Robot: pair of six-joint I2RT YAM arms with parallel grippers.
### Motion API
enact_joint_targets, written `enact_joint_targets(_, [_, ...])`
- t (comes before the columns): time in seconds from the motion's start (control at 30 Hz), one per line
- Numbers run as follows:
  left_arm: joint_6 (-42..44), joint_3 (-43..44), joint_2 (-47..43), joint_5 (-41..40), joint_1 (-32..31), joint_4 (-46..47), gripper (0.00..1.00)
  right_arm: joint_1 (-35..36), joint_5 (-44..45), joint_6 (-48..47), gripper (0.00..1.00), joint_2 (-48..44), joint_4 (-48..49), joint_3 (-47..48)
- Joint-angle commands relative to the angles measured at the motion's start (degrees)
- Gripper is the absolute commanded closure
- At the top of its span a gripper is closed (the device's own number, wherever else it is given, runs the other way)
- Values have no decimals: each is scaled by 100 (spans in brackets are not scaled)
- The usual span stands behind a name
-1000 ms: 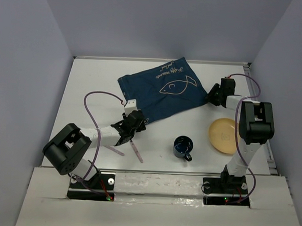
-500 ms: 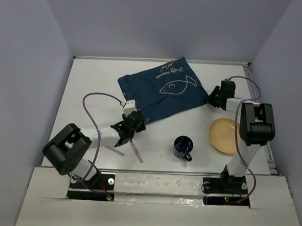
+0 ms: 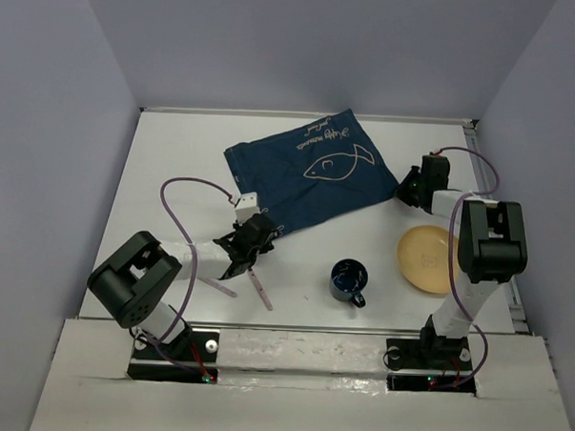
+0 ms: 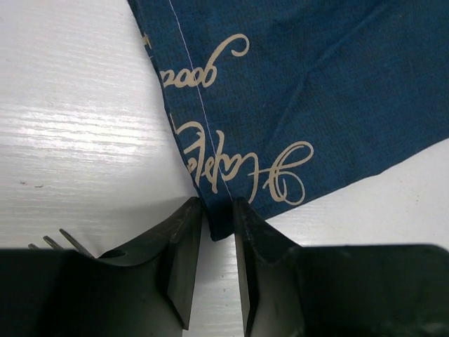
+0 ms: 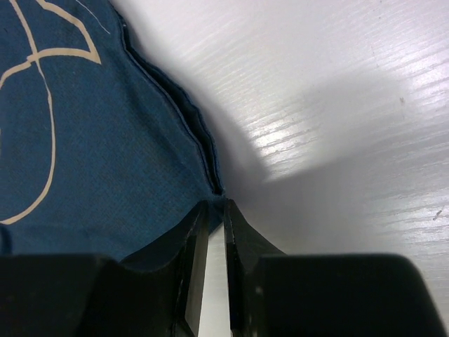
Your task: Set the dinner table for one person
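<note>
White dinner table [image 3: 176, 153]: left tool [image 4: 217, 208] and right tool [image 5: 216, 208] pinch cloth [image 3: 308, 178] corners, cursive print illegible.

The right gripper [image 5: 216, 209] pinches a corner of the blue cloth [image 5: 91, 140], its jaws nearly together, just above the white table [image 5: 337, 105].

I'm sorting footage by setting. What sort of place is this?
Probably a robotics lab test cell, not a home: plain walls box in a white table, two robot arms are bolted at its near edge, and a fish-print cloth, blue mug and yellow plate look staged.
</note>
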Motion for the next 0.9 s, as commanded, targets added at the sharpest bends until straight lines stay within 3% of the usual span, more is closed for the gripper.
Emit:
enact_joint_targets(0.0, [66, 109, 119, -477, -28, 225, 63, -2, -29, 24, 79, -349, 272, -117])
enact_joint_targets(0.1, [145, 127, 215, -478, -28, 383, 74, -2, -38, 42, 80, -428, 316, -205])
enact_joint_targets(0.17, [215, 110, 233, -513, -28, 453, 88, -2, -37, 42, 83, -481, 342, -249])
enact_joint_targets(0.2, [276, 110, 207, -565, -28, 462, 100, -2, -37, 51, 85, -551, 351, -310])
enact_joint_targets(0.4, [584, 258, -434, -566, 60, 445, 100, -2, -90, 77, 100, -1016, 421, -521])
enact_joint_targets(0.8, [795, 1164, -1858, 94, 736, 164, 100, -2, -20, -54, 100, -2783, 229, -944])
enact_joint_targets(0.87, [769, 1060, -1858, 172, 737, 164, 100, -2, -20, -81, 84, -2583, -25, -803])
